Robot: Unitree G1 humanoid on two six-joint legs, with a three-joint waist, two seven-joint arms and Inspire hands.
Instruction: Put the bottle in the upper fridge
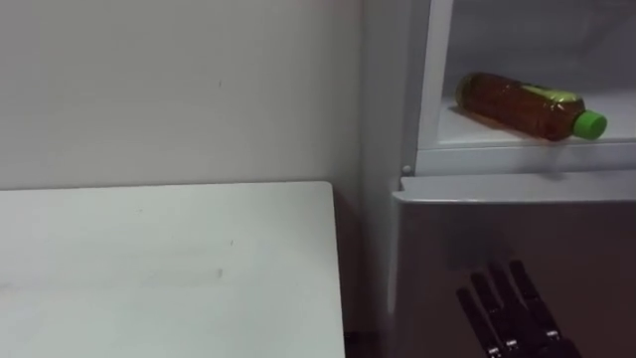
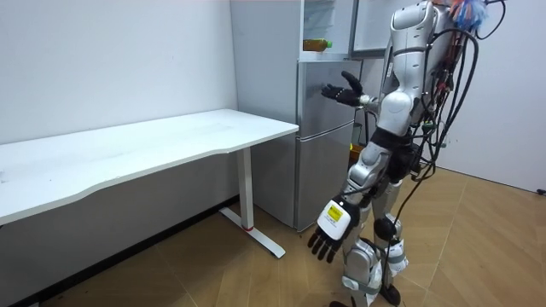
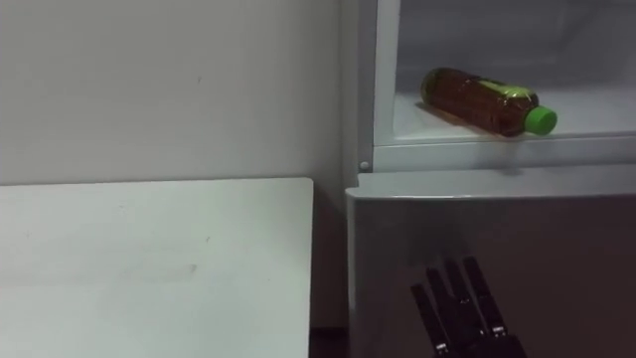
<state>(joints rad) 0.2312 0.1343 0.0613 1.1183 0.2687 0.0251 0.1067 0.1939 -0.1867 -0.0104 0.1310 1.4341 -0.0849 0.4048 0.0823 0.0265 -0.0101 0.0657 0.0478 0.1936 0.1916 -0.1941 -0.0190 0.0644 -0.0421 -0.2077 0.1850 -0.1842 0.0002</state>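
Plain white wall in the background. The bottle is lying on its side on the white shelf of the fridge's upper compartment, which stands open. Its green cap points off to the right, and there's amber drink inside. It sits above the right robot hand and a touch to its right, well apart from it.

That robot hand is held up in front of the grey lower door, fingers straight and a bit spread, holding nothing. Can't tell if it's touching the door. The lower door looks shut. Off to the left of that hand, past the side of the fridge, there's a white table pushed against the wall.

In the room view, the robot stands right at the fridge, facing it, on a wood floor. The left robot hand hangs low by its leg, fingers loose and empty.
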